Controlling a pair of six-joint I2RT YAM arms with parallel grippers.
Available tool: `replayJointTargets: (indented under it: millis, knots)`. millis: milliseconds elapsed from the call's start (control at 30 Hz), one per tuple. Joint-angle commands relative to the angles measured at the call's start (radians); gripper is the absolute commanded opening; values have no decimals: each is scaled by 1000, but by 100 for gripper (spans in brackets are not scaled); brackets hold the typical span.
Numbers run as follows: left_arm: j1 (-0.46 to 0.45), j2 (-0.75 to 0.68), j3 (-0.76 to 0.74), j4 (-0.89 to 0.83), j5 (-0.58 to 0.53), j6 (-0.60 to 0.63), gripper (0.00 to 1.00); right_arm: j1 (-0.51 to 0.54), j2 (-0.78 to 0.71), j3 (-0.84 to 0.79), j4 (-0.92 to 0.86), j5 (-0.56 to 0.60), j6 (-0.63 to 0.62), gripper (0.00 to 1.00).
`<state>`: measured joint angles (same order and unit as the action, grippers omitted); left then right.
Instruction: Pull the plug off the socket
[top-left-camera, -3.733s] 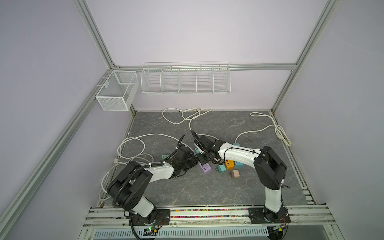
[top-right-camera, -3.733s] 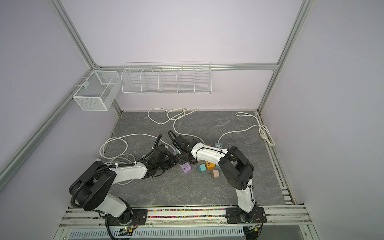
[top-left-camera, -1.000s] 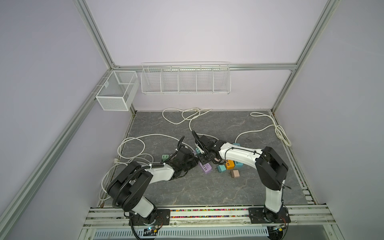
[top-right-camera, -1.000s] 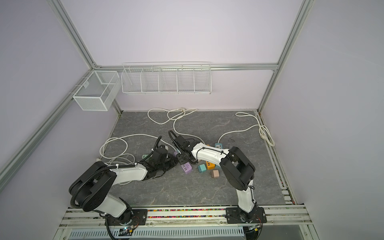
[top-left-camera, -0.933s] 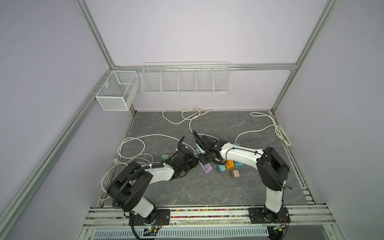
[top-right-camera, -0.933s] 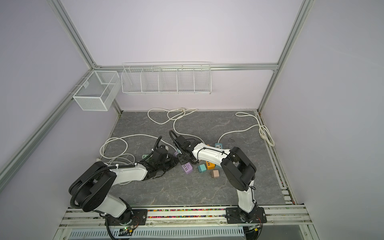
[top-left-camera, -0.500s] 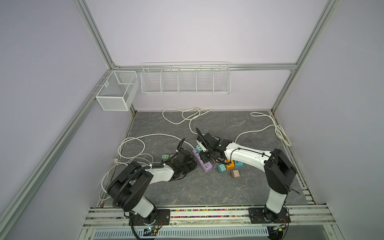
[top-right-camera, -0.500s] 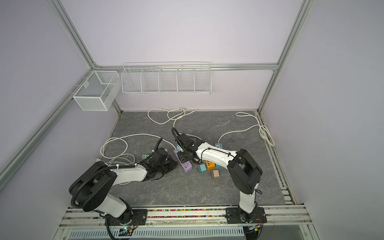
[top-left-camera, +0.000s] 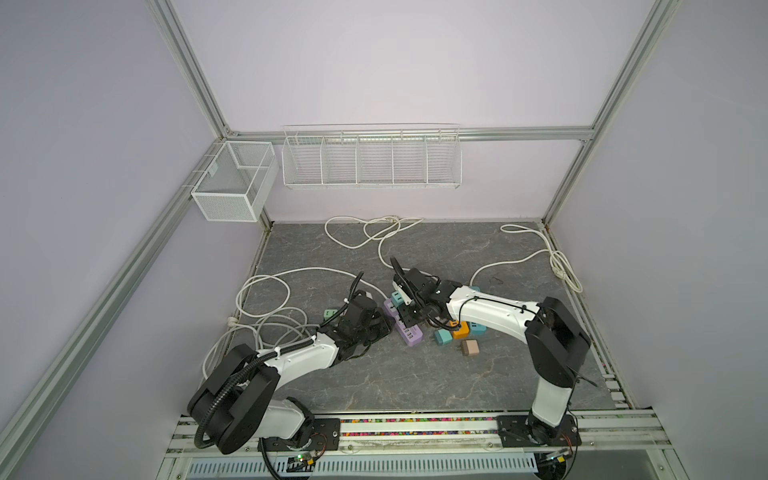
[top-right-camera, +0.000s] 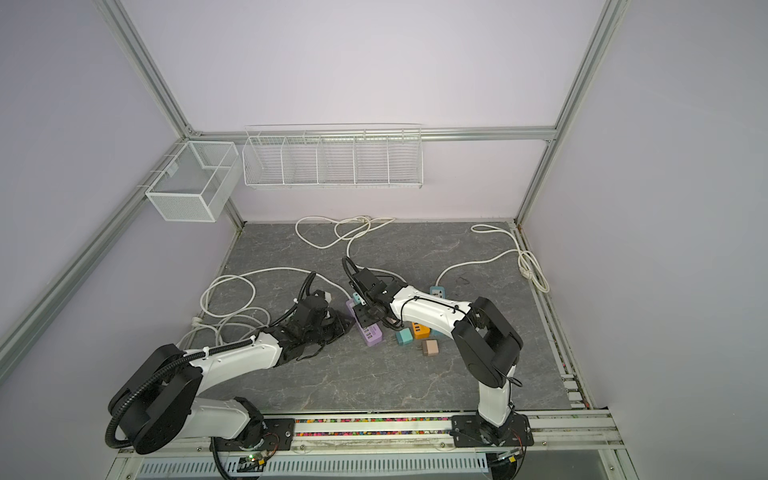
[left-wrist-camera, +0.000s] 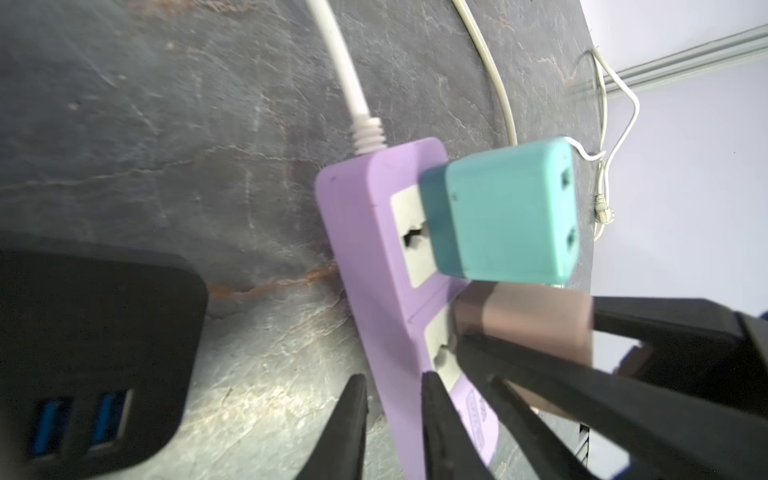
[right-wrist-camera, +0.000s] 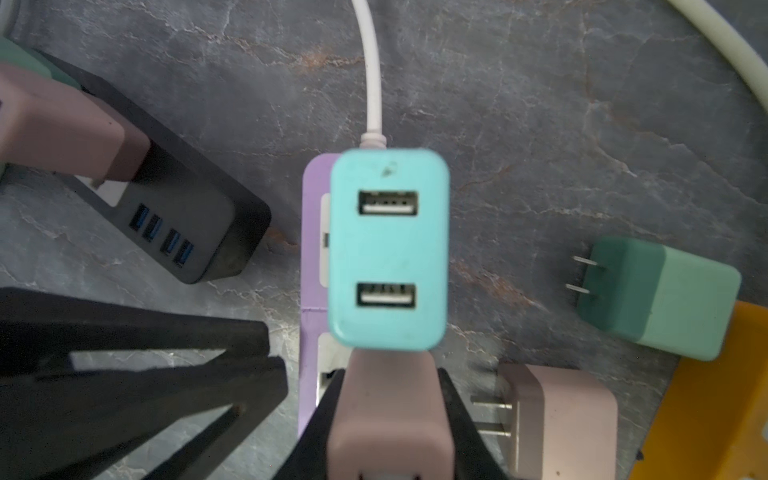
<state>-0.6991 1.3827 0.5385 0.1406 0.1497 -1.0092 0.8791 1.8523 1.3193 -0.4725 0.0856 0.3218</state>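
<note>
- R claw (right-wrist-camera: 388, 386) clamped on mauve plug (right-wrist-camera: 388, 432) — at 2nd socket of purple power strip (left-wrist-camera: 361, 216), beside teal USB charger (right-wrist-camera: 388, 249); can't tell if prongs are out.
- L claw (left-wrist-camera: 392, 395): slightly apart, astride strip's edge on counter (right-wrist-camera: 540, 124) — grip unclear.

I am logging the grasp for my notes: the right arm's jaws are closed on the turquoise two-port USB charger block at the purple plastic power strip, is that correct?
No: the right gripper has its jaws closed on the dusty-pink charger block at the purple plastic power strip; the turquoise two-port USB charger block beside it is outside them. The right wrist view shows this.
</note>
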Motion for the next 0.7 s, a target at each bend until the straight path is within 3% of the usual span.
replayJointTargets:
  millis: [0, 667]
  knots:
    - [0, 41, 7, 62, 44, 3, 26, 10, 11, -2, 43, -14, 24, 30]
    - [-11, 233, -95, 183, 87, -95, 23, 42, 29, -23, 76, 38, 21, 29]
